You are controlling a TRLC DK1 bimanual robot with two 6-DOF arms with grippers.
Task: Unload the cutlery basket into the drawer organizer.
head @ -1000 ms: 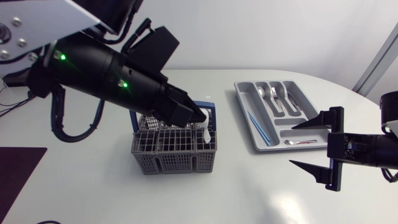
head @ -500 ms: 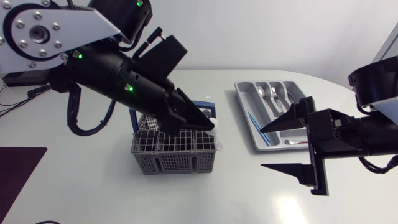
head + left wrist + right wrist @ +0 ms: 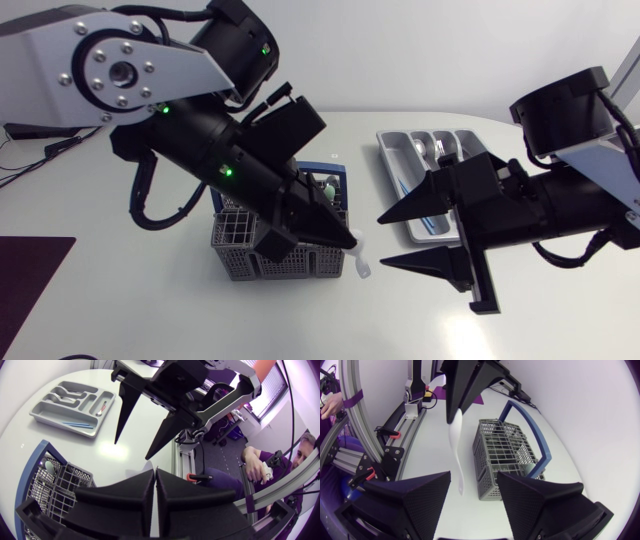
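Left gripper (image 3: 338,232) is clamped tight, fingers basically pressed together, and pinches one end of a white spoon (image 3: 358,258). From its own wrist camera the two wedges meet with no gap showing (only a bit of the spoon is visible from there, just past the tips).

The spoon is out of the basket (image 3: 240,255) and hangs in the air just past the basket corner nearest the right arm, above the table (image 3: 150,300). Its long axis runs on from the left gripper's tips: from above it slants away from the basket toward the right gripper (image 3: 384,240), and in the right wrist view it hangs almost straight down with the free end pointing at the table. It looks wider up by the fingers and thinner at the free end, but bowl or handle, can't really tell.

The right gripper is spread wide and holds nothing. Its fingers (image 3: 415,497) point at the spoon and the basket, with the free end just ahead of the tips and not touching either one.

The basket is grey with a blue handle and sits on the table under the left arm. The organizer (image 3: 388,160) is well apart from it, behind the right arm and partly hidden, with some metal cutlery and a blue stick in its slots.
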